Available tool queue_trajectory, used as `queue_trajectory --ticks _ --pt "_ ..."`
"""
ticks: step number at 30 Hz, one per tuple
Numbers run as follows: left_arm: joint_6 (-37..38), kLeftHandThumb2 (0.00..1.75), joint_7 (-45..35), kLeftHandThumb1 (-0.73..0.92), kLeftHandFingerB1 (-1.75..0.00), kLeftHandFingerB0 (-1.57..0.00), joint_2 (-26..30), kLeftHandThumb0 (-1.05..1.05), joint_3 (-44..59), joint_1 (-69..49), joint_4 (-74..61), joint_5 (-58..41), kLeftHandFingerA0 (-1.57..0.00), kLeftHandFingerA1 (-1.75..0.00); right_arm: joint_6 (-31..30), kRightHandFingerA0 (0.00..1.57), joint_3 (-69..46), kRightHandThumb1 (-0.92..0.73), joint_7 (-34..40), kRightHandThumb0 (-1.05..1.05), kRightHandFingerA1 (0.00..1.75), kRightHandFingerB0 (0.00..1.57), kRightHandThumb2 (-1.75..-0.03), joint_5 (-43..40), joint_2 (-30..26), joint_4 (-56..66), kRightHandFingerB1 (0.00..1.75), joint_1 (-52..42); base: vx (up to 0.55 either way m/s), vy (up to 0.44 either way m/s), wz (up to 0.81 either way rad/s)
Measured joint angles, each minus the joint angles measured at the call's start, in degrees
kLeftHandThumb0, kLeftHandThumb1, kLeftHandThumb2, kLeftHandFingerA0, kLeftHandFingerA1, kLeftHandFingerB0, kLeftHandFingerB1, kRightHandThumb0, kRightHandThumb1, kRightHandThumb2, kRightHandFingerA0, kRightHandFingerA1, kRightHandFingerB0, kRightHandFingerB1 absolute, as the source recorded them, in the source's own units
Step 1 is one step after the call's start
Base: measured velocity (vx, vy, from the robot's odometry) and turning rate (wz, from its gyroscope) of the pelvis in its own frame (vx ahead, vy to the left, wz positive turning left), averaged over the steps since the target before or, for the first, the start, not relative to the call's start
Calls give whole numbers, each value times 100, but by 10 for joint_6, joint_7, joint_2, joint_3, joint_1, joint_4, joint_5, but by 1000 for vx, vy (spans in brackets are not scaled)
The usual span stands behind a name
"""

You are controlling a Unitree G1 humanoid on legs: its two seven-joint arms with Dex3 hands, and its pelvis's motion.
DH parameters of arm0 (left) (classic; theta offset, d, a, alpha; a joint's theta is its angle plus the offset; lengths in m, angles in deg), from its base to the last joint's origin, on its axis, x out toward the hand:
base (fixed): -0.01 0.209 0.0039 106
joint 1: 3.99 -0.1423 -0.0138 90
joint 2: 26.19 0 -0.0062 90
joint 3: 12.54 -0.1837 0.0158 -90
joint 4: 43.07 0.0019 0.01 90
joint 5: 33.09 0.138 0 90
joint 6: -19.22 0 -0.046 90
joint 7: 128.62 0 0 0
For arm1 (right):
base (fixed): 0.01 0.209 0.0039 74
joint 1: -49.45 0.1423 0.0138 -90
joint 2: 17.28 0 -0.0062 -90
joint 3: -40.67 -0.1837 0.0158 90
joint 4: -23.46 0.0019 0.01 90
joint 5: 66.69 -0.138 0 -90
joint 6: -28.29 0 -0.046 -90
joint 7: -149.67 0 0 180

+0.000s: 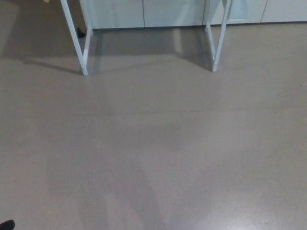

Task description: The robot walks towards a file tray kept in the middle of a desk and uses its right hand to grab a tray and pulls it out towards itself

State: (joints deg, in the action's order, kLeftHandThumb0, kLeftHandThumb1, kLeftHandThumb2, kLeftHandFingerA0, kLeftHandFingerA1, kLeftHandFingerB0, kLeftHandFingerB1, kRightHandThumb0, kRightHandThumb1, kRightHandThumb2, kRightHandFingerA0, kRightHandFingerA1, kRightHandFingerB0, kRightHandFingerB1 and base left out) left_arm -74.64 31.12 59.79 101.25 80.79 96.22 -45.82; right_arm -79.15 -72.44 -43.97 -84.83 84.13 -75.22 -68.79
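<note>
Where floor (153, 153) spreads, desk legs (76, 43).

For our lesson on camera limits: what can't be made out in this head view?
- Desk top and file tray: cut off by the top edge; only the white desk legs show.
- Both hands: out of frame.
- Dark shape at bottom left: clipped by the edge, unidentifiable.
</note>
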Motion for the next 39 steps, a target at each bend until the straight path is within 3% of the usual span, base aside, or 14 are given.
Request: queue_trajectory --ticks 2,5,7,14,15,16,17,30,31,34,35,37,38,39 --pt "0 95 1 28 -59 -26 -1 -20 -1 2 3 0 -51 -72 1 36 2 -38 0 -17 61 17 -85 0 2 -4 52 -1 406 272 -8" --pt "0 83 13 34 -50 -33 7 -19 1 0 -6 0 -57 -69 2 36 6 -38 -3 -16 61 17 -85 0 4 -6 52 -1 333 178 -4" --pt "0 92 18 27 -59 -27 6 -21 1 -2 -16 0 -45 -69 5 36 6 -38 -4 -17 62 18 -85 0 5 -10 52 -2 285 67 3" --pt "0 92 30 29 -59 -27 6 -22 -4 -11 -17 1 -52 -72 9 34 9 -38 -9 -17 61 18 -84 0 5 -16 52 -9 238 -109 13" --pt "0 92 32 28 -59 -27 7 -20 -4 -12 -17 1 -52 -72 10 41 10 -55 -9 -20 49 30 -56 0 5 -18 39 -9 231 -225 17" --pt "0 92 34 28 -59 -27 7 -22 -5 -13 -16 2 -53 -72 11 41 10 -56 -10 -21 50 28 -56 0 5 -20 39 -9 327 -237 21" --pt "0 92 36 28 -59 -27 4 -23 -5 -15 -16 1 -55 -74 11 34 10 -38 -10 -18 61 17 -85 0 4 -24 52 -8 367 -263 -114" --pt "0 89 40 32 -57 -32 -2 -25 -9 -19 -25 1 -50 -68 25 36 11 -38 -12 -19 61 19 -85 1 -1 -33 52 -12 247 -129 4" --pt "0 91 40 27 -60 -30 -2 -21 -10 -20 -25 2 -54 -73 27 42 12 -55 -12 -22 48 30 -56 1 -1 -36 39 -13 307 46 -9" --pt "0 78 41 35 -49 -34 -1 -23 -11 -18 -23 1 -63 -67 30 43 15 -56 -12 -22 49 31 -56 3 1 -32 39 -17 382 76 -25" --pt "0 92 42 28 -59 -27 2 -22 -10 -17 -21 1 -56 -73 32 35 17 -38 -13 -20 60 20 -84 3 2 -30 52 -15 322 101 -1" --pt "0 92 44 28 -59 -27 5 -23 -11 -17 -21 2 -57 -74 36 36 20 -39 -14 -19 61 18 -85 3 2 -34 51 -18 299 45 7" --pt "1 92 44 28 -59 -27 6 -22 -11 -17 -21 2 -54 -72 36 42 20 -56 -15 -22 47 29 -56 4 2 -36 38 -19 296 6 2" --pt "1 92 44 28 -59 -27 7 -22 -12 -17 -21 2 -55 -73 37 43 20 -55 -15 -22 47 30 -56 4 2 -36 38 -20 279 -38 13"
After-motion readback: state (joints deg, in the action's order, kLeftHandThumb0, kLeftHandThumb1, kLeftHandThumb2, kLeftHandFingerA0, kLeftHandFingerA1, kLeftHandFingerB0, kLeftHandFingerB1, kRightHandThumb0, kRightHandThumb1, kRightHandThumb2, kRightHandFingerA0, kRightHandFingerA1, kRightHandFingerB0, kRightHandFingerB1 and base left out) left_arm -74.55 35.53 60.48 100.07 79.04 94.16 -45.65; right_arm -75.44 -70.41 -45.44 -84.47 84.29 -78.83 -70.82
